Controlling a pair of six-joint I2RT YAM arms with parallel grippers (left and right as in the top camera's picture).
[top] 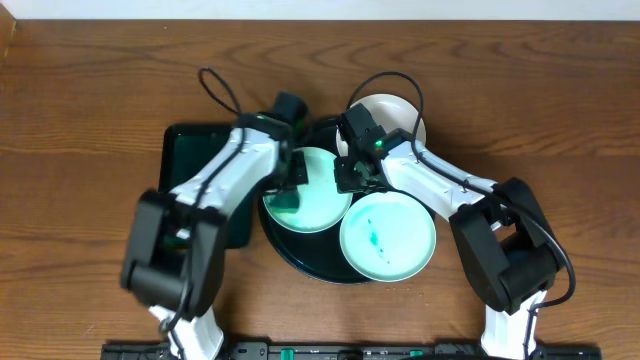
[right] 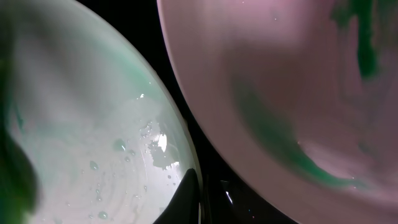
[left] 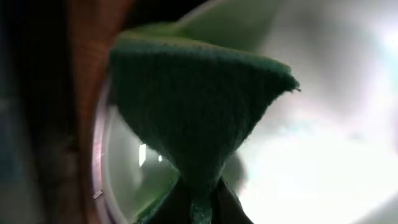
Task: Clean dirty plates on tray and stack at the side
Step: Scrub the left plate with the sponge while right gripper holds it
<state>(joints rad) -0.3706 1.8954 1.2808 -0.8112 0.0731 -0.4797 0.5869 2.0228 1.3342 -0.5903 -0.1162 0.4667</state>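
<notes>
Plates (top: 388,237), three in all, crowd the round black tray (top: 300,262) at mid-worktop (top: 80,100): a mint plate (top: 325,200) on its left half, a smeared plate (top: 400,250) on its front right, and a white plate (top: 395,112) at the back edge. My left tool (left: 200,208) is clamped on a dark green cloth (left: 199,106) that hangs over the mint plate. My right tool (right: 194,202) is closed on the mint plate's rim, its tips down at the gap between the mint and smeared plates.

I judge the plates stiff, light and possibly breakable. Their glossy faces carry droplets, so they look slippery. The thin raised rim is the place to pinch, best where it overhangs the tray's edge.

My arms hide the mint plate's far-left part and half the white plate, so I cannot tell whether the white plate is smeared or fully on the tray. The left wrist view is mostly blur and cloth.
</notes>
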